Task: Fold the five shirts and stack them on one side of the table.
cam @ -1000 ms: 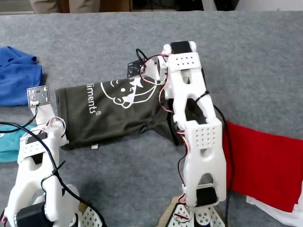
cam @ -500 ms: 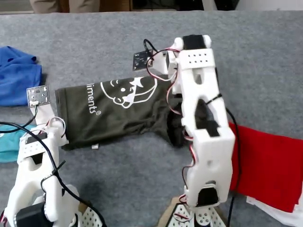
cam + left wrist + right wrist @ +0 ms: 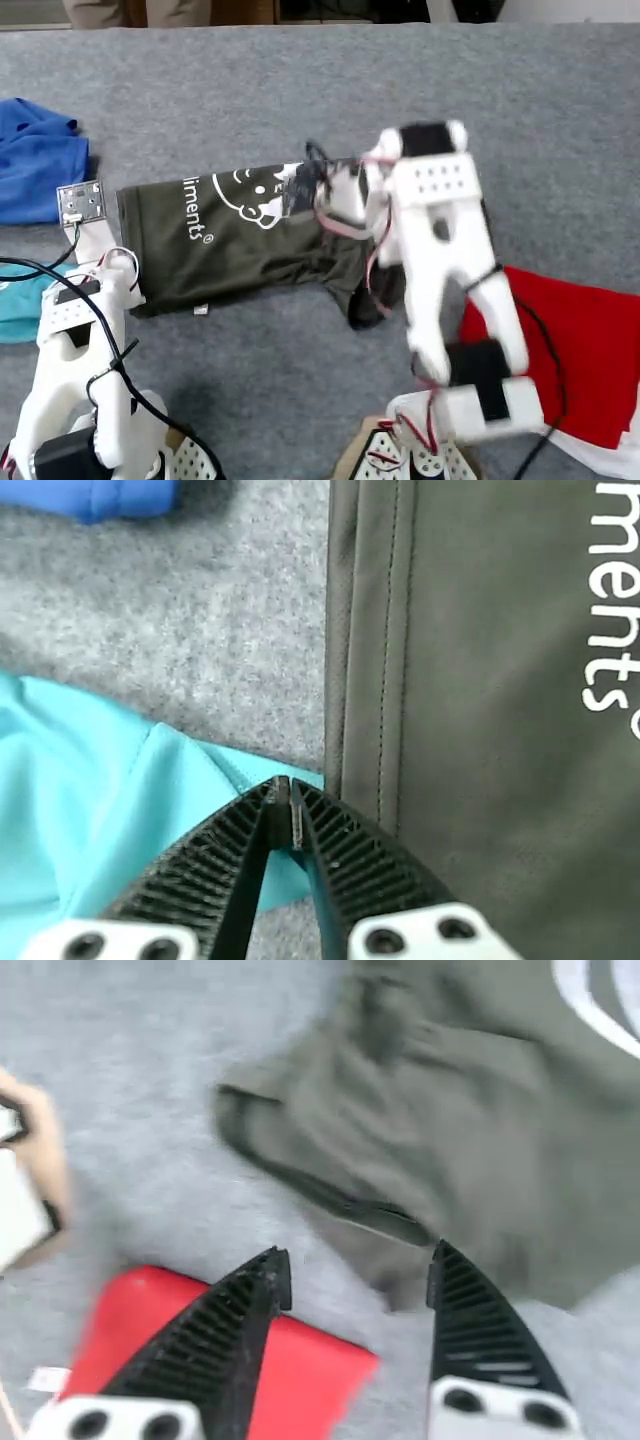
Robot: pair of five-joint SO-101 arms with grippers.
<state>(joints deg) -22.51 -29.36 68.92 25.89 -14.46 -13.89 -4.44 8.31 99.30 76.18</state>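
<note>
Shirt (image 3: 230, 240), olive, rumpled — right gripper (image 3: 358, 1253) spread above

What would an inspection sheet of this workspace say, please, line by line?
Surface: grey felt-like table, flat.
Job's things: olive shirt spread mid-table, print up, one end bunched; blue shirt crumpled at the far left; teal shirt by the left arm; red shirt at the right, over white cloth.
Clutter: nothing seen.
Grippers: left gripper shut, tips over the teal shirt's edge beside the olive shirt's hem; right gripper open above the olive shirt's bunched end.
Cables: black cable along the left arm; red and white wires at the right arm wrist.
Surroundings: too little visible beyond the far edge to tell.
</note>
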